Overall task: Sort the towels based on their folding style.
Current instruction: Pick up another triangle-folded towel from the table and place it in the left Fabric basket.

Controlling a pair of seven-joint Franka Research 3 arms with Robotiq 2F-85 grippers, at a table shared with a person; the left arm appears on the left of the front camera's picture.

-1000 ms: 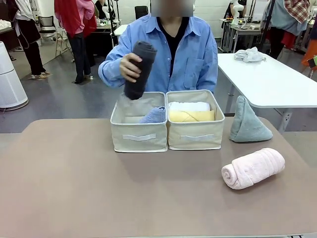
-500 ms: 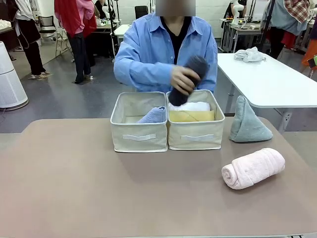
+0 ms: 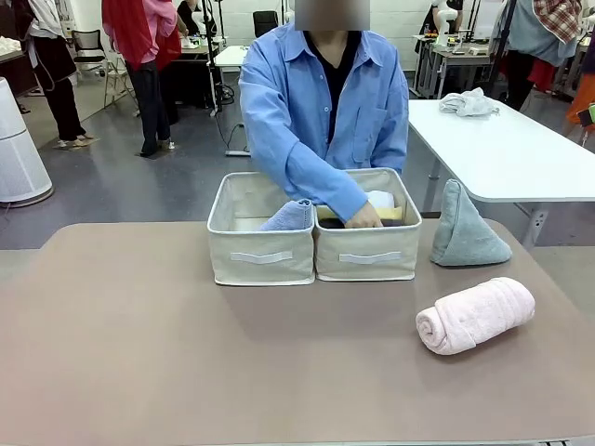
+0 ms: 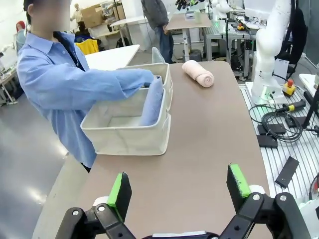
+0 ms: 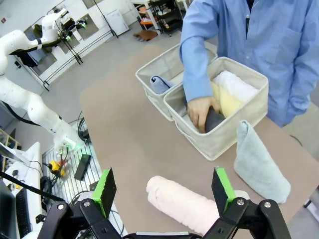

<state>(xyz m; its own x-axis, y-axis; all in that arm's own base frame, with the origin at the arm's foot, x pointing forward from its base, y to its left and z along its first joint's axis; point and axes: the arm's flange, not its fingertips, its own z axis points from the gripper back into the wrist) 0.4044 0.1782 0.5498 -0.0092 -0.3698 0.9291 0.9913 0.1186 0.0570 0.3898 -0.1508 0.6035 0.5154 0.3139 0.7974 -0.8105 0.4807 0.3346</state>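
Observation:
A person's hand [image 3: 364, 218] presses a dark grey rolled towel [image 5: 216, 120] into the right beige bin [image 3: 367, 256], beside a yellow roll [image 5: 227, 103] and a white roll [image 5: 234, 84]. The left bin [image 3: 260, 253] holds a lavender-blue cone towel [image 3: 290, 216]. A grey-green cone towel [image 3: 465, 228] stands on the table right of the bins. A pink rolled towel [image 3: 474, 314] lies nearer the front. In its wrist view my right gripper [image 5: 163, 188] is open above the pink roll [image 5: 182, 201]. My left gripper [image 4: 179, 186] is open over bare table, well short of the left bin [image 4: 127, 134].
The brown table [image 3: 139, 353] has wide free room at front and left. The person stands at the far edge, one sleeve [image 3: 307, 167] reaching over the bins. A white table [image 3: 502, 149] with a rumpled cloth [image 3: 468, 102] stands behind on the right.
The person carried the dark grey roll from above the left bin across to the right bin and pushed it down inside. Both grippers stayed open.

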